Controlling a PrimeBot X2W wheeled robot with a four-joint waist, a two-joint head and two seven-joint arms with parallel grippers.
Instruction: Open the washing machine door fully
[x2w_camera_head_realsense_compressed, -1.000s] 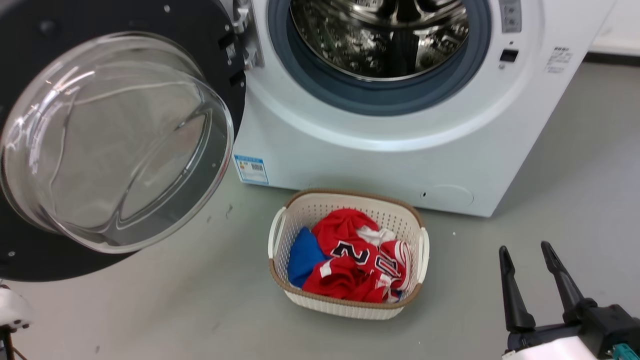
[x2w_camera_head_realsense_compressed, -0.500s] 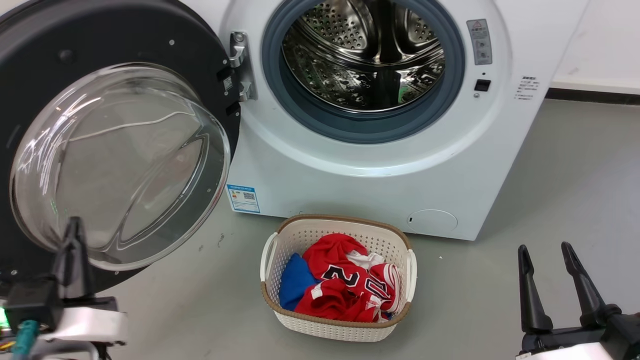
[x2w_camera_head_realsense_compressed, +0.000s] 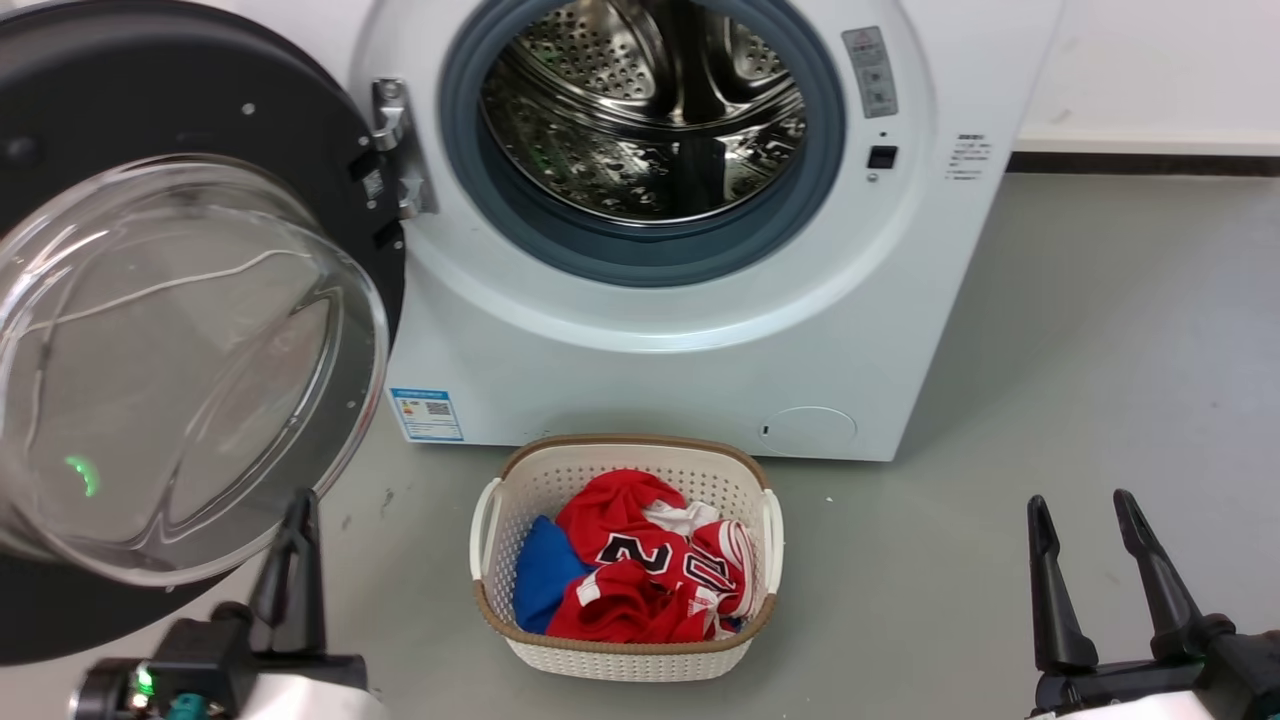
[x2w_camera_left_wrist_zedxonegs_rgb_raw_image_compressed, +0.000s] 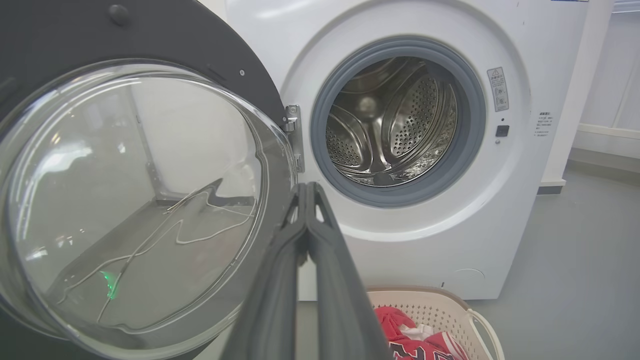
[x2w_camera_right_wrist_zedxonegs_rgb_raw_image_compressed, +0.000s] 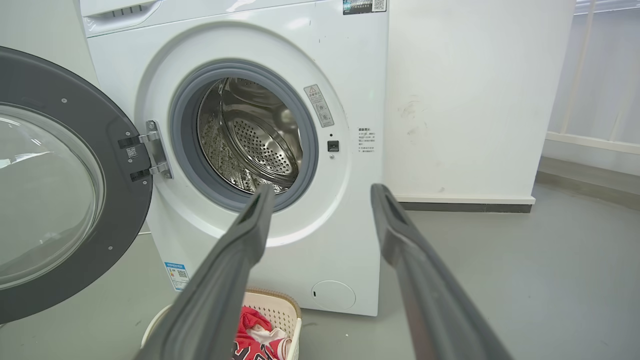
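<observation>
A: Why is the left pincer (x2w_camera_left_wrist_zedxonegs_rgb_raw_image_compressed: 306, 187) pinched together near the door (x2w_camera_head_realsense_compressed: 170, 370)?

B: Probably to nudge it like one blunt tip. The door hangs wide open, left of the drum (x2w_camera_head_realsense_compressed: 640, 120). The right pincer (x2w_camera_head_realsense_compressed: 1080, 502) is spread and idle.

- Our left gripper (x2w_camera_head_realsense_compressed: 300, 505), at the lower left of the frame, has long, dark, tapering fingers on a black block.
- Below it we carry a pale wrist shell (x2w_camera_head_realsense_compressed: 310, 703), a small green light (x2w_camera_head_realsense_compressed: 145, 680) and a teal connector (x2w_camera_head_realsense_compressed: 185, 706).
- Our right gripper (x2w_camera_head_realsense_compressed: 1078, 500), at the lower right, has matching dark grey fingers on a black base.
</observation>
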